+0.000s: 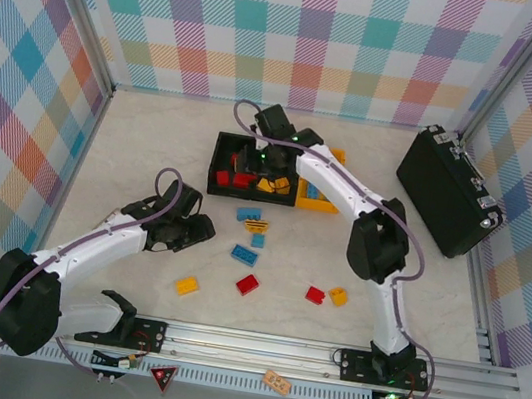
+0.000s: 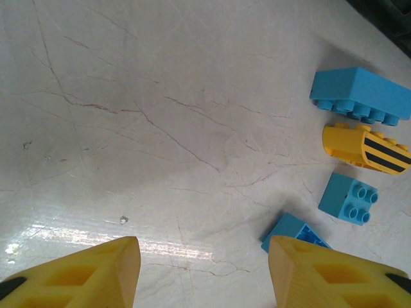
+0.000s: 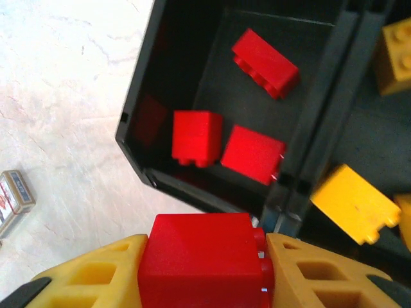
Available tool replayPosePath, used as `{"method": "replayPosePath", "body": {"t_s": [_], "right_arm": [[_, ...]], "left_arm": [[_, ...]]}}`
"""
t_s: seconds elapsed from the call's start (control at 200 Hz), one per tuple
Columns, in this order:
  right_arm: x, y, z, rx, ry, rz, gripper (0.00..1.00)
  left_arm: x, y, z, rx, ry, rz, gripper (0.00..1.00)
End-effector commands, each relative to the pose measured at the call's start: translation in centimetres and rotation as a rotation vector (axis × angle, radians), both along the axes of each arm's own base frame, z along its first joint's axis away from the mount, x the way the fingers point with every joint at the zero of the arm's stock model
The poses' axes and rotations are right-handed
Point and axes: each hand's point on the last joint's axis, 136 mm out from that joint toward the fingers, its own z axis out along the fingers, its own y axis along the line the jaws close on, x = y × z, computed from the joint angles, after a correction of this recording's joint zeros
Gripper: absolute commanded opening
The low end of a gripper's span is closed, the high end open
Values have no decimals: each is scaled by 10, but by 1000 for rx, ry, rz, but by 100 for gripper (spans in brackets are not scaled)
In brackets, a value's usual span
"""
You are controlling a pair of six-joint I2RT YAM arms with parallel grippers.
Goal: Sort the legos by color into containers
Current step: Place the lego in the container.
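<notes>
Plaid walls (image 1: 312, 35) enclose a pale marbled table (image 1: 144, 140); at its far middle stand the containers (image 1: 217, 190), three bins joined in a row, each already given to one colour: red in the left black bin (image 3: 138, 83), yellow in the middle black bin (image 3: 363, 135), blue in the yellow-orange bin (image 1: 339, 155). The right gripper (image 3: 204, 250) is clamped on a red brick (image 3: 199, 269), its yellow fingers (image 3: 103, 276) pressed against the brick's two sides; the brick fills the gap between them, with its studs turned toward the right-hand finger. It hangs at the near corner of the left black bin, seemingly so that it can join the three red bricks (image 3: 196, 138) lying on that bin's floor; whether it has fully cleared the wall the wrist view does not settle, so a little more reach inward looks prudent before letting go.

The left gripper (image 2: 204, 273) hovers low over bare table, jaws apart and nothing between them, apparently lining up on the loose legos (image 1: 248, 284); ahead and to its right lie a long blue brick (image 2: 359, 93), a yellow striped piece (image 2: 366, 146) and a small blue brick (image 2: 348, 197); a third blue brick (image 2: 292, 232) lies nearest, just beside the right-hand fingertip (image 2: 321, 276) yet outside the gap, so the jaws would have to shift sideways to straddle it.
</notes>
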Motion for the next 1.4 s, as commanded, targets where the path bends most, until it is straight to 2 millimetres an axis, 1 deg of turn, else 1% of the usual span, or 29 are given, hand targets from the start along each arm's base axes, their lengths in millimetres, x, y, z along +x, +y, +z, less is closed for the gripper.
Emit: {"method": "replayPosePath", "body": {"t_s": [0.0, 0.04, 0.045, 0.12, 0.27, 0.49, 0.64, 0.695, 0.785, 0.87, 0.995, 1.13, 1.315, 1.32, 1.325, 1.35, 1.395], "right_arm": [[-1, 12, -5, -6, 40, 42, 37], [3, 15, -8, -9, 39, 45, 37], [3, 15, -10, -12, 43, 45, 37], [10, 23, -13, -7, 38, 56, 37], [20, 35, -16, 12, 26, 63, 37], [29, 41, -26, 16, 20, 57, 39], [34, 43, -29, 19, 9, 50, 40], [35, 43, -30, 18, 5, 47, 42], [36, 43, -29, 17, 1, 40, 49], [38, 43, -25, 20, -9, 34, 53], [39, 42, -12, 28, -37, 38, 56], [39, 40, 12, 46, -77, 40, 56], [25, 30, 44, 74, -116, 52, 56], [25, 30, 47, 79, -121, 51, 56], [24, 30, 44, 77, -117, 52, 56], [21, 27, 51, 86, -128, 52, 56], [16, 22, 53, 90, -133, 53, 56]], "left_arm": [[-5, 7, -3, 1, 17, 31, 55], [-5, 7, -2, 1, 15, 32, 55], [-5, 7, -2, 1, 16, 31, 55], [-4, 7, -1, 1, 13, 30, 55], [-4, 5, -4, -3, 21, 25, 55], [-3, 5, -5, -5, 20, 23, 55], [-4, 5, -4, 0, 20, 20, 55], [-4, 5, -4, 2, 19, 20, 55], [-3, 5, -4, 1, 19, 18, 55], [-4, 5, -4, 2, 17, 17, 55], [-3, 7, -3, 7, 15, 22, 55], [-4, 7, 0, 10, 15, 21, 55], [-7, 11, 4, 25, 17, 23, 56], [-7, 11, 4, 25, 17, 23, 56], [-7, 11, 4, 24, 16, 23, 56], [-8, 11, 5, 25, 17, 22, 56], [-9, 12, 5, 31, 23, 16, 56]]}}
